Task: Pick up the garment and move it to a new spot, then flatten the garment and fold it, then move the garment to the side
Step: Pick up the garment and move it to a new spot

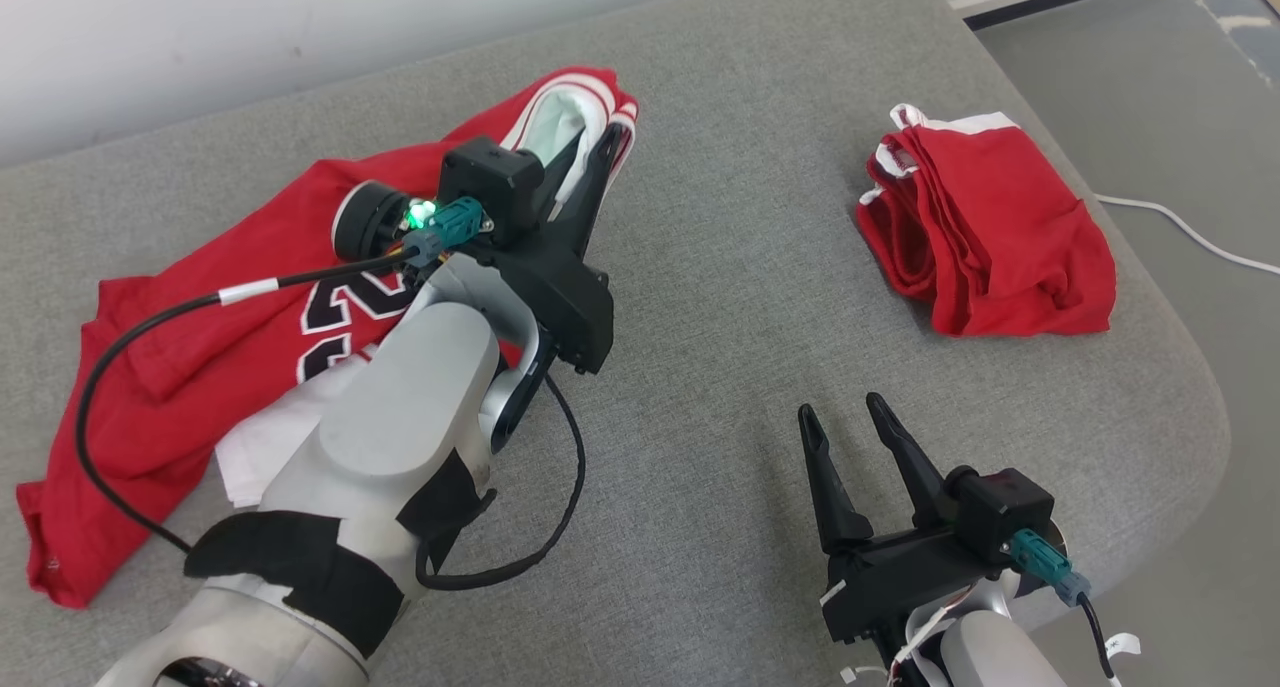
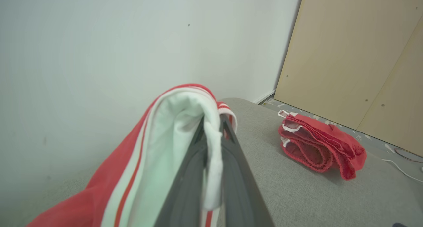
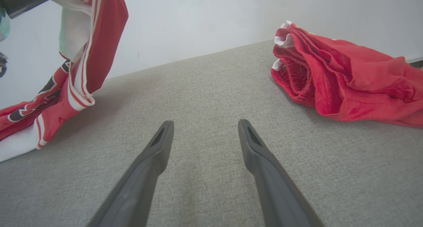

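The garment [image 1: 200, 337] is a red jersey with white trim and black numbers, spread crumpled over the left of the grey cushion [image 1: 720, 297]. My left gripper [image 1: 590, 147] is shut on its white-edged hem and holds that part lifted off the cushion. In the left wrist view the white and red fabric [image 2: 172, 147] is pinched between the dark fingers [image 2: 231, 174]. From the right wrist view the lifted jersey [image 3: 92, 45] hangs at the upper left. My right gripper [image 1: 845, 417] stands open above bare cushion at the lower right, its fingers [image 3: 152, 161] wide apart with nothing between them.
A folded red pair of shorts [image 1: 985, 232] lies at the cushion's right side, also in the wrist views [image 2: 317, 144] [image 3: 347, 75]. A white wall runs behind. Grey floor with a white cable [image 1: 1190, 232] lies past the rounded right edge. A wooden panel [image 2: 357, 55] stands beyond.
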Robot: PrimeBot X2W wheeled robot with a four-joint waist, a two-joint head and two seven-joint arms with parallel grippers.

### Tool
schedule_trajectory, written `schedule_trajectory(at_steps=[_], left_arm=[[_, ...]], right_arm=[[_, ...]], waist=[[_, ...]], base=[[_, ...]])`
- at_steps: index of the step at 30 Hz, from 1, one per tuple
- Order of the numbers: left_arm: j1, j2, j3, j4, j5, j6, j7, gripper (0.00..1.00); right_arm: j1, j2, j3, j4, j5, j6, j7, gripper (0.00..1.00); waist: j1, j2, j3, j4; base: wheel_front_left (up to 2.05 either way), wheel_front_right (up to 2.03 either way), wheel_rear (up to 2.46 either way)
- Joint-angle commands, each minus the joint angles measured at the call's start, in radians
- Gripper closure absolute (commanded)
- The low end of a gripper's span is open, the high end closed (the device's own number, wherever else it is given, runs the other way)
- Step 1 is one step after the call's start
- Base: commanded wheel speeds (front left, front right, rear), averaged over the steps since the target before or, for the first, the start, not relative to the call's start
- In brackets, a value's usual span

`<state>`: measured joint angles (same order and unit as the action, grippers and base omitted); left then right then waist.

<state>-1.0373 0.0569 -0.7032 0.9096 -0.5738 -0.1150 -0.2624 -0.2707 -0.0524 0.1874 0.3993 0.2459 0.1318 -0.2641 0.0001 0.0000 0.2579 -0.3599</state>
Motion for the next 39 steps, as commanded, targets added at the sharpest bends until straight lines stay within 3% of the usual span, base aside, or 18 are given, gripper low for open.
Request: schedule_trajectory(at_steps=[1, 5, 6, 7, 17, 22, 29, 39], left_arm=[[-0.018, -0.002, 0.008, -0.014, 0.009, -0.006, -0.003, 1.0], [0.0, -0.006, 0.022, -0.052, 0.021, -0.008, -0.003, 1.0], [0.012, -0.006, 0.026, -0.055, 0.024, -0.009, -0.003, 0.6], [0.024, -0.006, 0.032, -0.053, 0.03, -0.001, -0.003, 0.0], [0.17, 0.016, 0.129, -0.088, 0.102, 0.061, -0.003, 0.0], [0.319, 0.053, 0.246, -0.189, 0.15, 0.12, -0.003, 0.0], [0.548, 0.101, 0.414, -0.344, 0.243, 0.168, -0.003, 0.0], [0.845, 0.089, 0.62, -0.519, 0.35, 0.174, -0.003, 0.0]], right_arm=[[-0.014, 0.003, 0.001, -0.002, 0.007, -0.002, 0.0, 0.0], [-0.023, 0.003, 0.003, 0.004, 0.012, -0.002, 0.0, 0.0], [-0.026, 0.003, 0.005, 0.003, 0.014, -0.002, 0.0, 0.0], [-0.028, 0.003, 0.005, 0.003, 0.015, -0.002, 0.0, 0.0], [-0.004, 0.003, -0.012, -0.015, -0.005, -0.002, 0.0, 0.0], [0.011, 0.002, -0.032, -0.016, -0.024, -0.002, 0.0, 0.0], [0.036, 0.002, -0.047, -0.011, -0.043, -0.002, 0.0, 0.0], [0.085, 0.002, -0.067, -0.003, -0.074, -0.002, 0.0, 0.0]], waist=[[-0.0001, 0.0, 0.014, -0.007], [-0.0001, 0.0, 0.017, 0.007], [-0.0001, 0.0, 0.016, 0.012], [-0.0001, 0.0, 0.013, 0.018], [-0.0001, 0.0, -0.036, 0.094], [-0.0001, 0.0, -0.072, 0.144], [-0.0001, 0.0, -0.12, 0.2], [-0.0001, 0.0, -0.188, 0.258]], base=[[0.0, 0.0, 0.0], [0.0, 0.0, 0.0], [0.0, 0.0, 0.0], [0.0, 0.0, 0.0], [0.0, 0.0, 0.0], [0.0, 0.0, 0.0], [0.0, 0.0, 0.0], [0.0, 0.0, 0.0]])
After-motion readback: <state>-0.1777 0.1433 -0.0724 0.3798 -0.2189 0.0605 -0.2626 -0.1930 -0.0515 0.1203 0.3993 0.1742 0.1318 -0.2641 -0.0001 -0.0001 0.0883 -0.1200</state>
